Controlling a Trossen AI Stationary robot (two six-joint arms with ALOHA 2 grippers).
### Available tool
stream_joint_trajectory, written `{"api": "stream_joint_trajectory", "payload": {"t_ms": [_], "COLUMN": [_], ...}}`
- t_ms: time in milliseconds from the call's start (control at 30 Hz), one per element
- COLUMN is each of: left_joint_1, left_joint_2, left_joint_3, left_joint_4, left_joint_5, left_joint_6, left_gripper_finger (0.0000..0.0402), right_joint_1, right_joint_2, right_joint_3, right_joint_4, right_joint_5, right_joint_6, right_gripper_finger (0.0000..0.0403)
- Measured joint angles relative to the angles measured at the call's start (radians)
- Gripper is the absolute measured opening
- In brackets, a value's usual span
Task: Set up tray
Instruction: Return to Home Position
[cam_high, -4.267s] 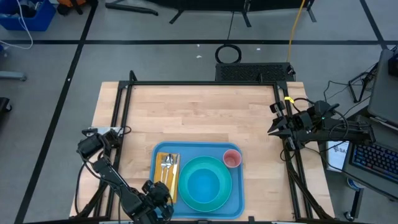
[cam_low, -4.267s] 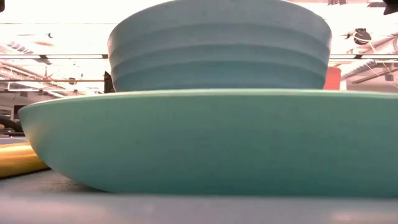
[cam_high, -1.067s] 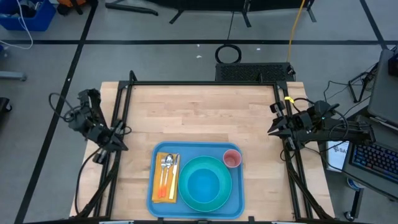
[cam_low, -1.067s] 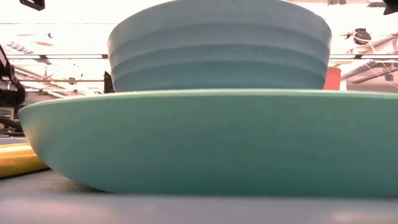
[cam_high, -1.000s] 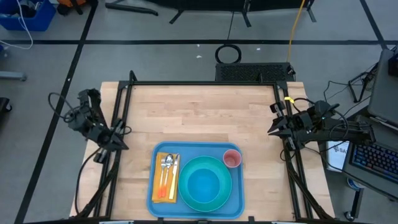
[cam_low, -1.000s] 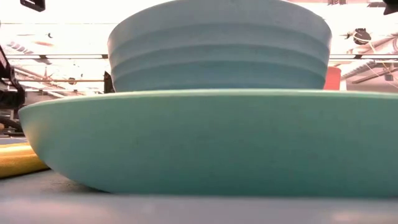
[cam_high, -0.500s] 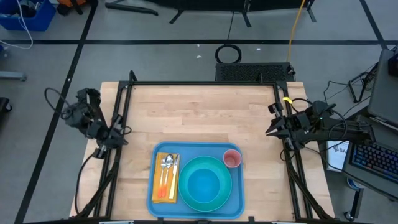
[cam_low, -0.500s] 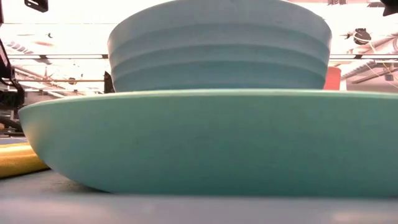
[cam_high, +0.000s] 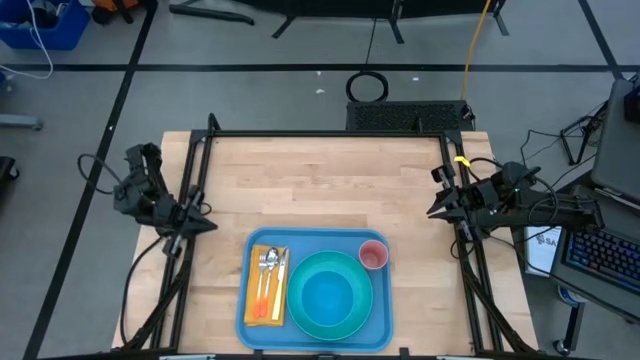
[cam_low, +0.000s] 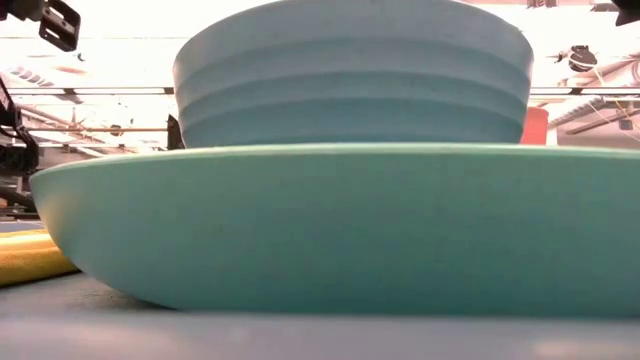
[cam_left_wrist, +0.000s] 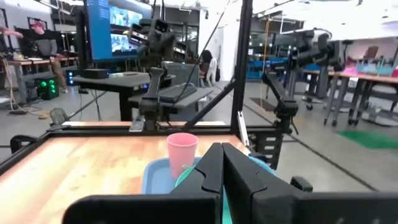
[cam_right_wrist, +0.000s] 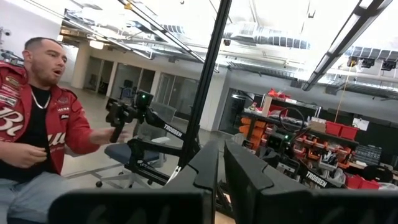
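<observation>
The light-blue tray (cam_high: 383, 300) lies at the table's near edge. On it rest a turquoise plate (cam_high: 345, 265) with a blue bowl (cam_high: 327, 299) standing in it, a pink cup (cam_high: 373, 254) at the far right corner, and a yellow napkin (cam_high: 267, 290) with cutlery (cam_high: 268, 264) on the left. My left gripper (cam_high: 208, 226) hovers shut at the table's left edge and points level toward the tray. Shut too, my right gripper (cam_high: 432, 210) hangs at the right edge. The low view is filled by the plate (cam_low: 340, 225) and the bowl (cam_low: 350, 75).
A black frame (cam_high: 330, 134) runs around the table; both arms sit by its side rails. The wooden top (cam_high: 320, 185) beyond the tray lies bare. A person in a red jacket (cam_right_wrist: 37, 130) sits beyond the table, seen in the right wrist view.
My left gripper has risen well up from beside the tray to the table's left edge and turned more toward the table's right; it stays shut. The tray and the things on it have kept still.
</observation>
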Motion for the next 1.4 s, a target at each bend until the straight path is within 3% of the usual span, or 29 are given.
{"api": "stream_joint_trajectory", "payload": {"t_ms": [467,1400], "left_joint_1": [0.000,0.000], "left_joint_2": [0.004,0.004], "left_joint_3": [-0.012,-0.011], "left_joint_4": [-0.005,-0.005], "left_joint_5": [0.001,0.001], "left_joint_6": [0.018,0.016], "left_gripper_finger": [0.0052,0.0058], "right_joint_1": [0.000,0.000], "right_joint_2": [0.000,0.000], "right_joint_3": [0.000,0.000], "right_joint_4": [0.000,0.000], "right_joint_5": [0.000,0.000], "right_joint_6": [0.000,0.000], "right_gripper_finger": [0.0018,0.0018]}}
